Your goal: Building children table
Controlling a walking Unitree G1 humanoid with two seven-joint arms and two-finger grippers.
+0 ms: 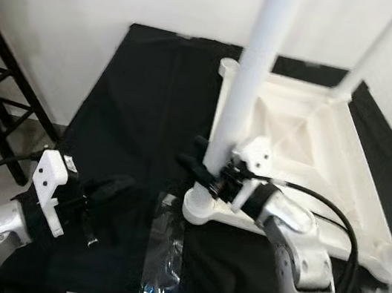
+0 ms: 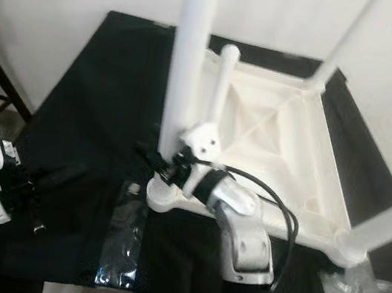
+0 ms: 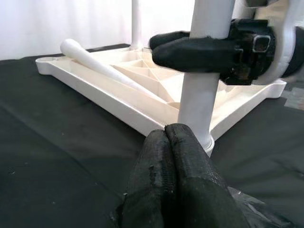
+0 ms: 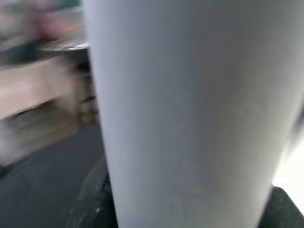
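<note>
Left eye view: the upside-down white tabletop (image 1: 311,136) lies on a black cloth (image 1: 142,107). The right gripper (image 1: 211,170) grasps the upright table leg (image 1: 258,67) at its seven o'clock corner; a slip could tilt it. Left wrist view: the left gripper (image 3: 173,156), fingers clenched empty, idles nearby. Right wrist view: blurred, probably that leg (image 4: 190,114).

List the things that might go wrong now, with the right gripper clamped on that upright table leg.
1. The right gripper holds the tall white leg low, near its corner socket. If the joint is not fully seated, the long leg may tip or pop out.
2. The left gripper sits shut on the black cloth, apart from the upturned tabletop, so nothing braces it; twisting may slide it.
3. A loose leg lies across the tabletop and could roll off.
</note>
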